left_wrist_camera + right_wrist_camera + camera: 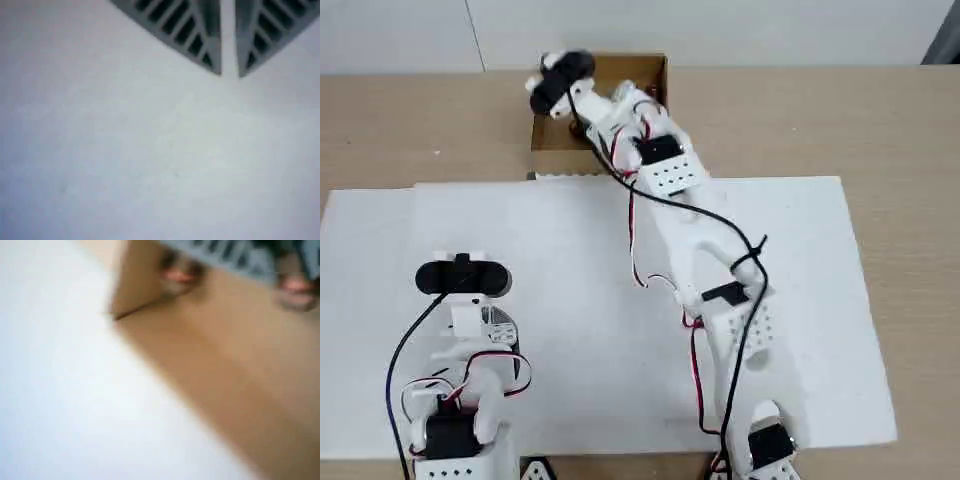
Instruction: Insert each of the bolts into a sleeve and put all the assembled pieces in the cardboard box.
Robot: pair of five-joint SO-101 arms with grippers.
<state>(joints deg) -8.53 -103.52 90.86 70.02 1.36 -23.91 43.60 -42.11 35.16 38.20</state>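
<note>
The cardboard box (645,68) stands at the table's far edge. My right gripper (580,126) hangs over its open top, at the end of the outstretched arm. In the right wrist view the box's brown wall (135,285) and floor are blurred, and two small pieces with reddish parts (176,279) (295,292) lie inside, under the grey gripper (235,255). I cannot tell whether that gripper holds anything. My left gripper (485,322) rests low over the white sheet at the near left. Its grey fingers (207,47) stand almost together with nothing between them.
A white foam sheet (580,260) covers most of the wooden table (900,130). The right arm's links and cables (720,290) cross the sheet's right half. The box sits just beyond the sheet's far edge.
</note>
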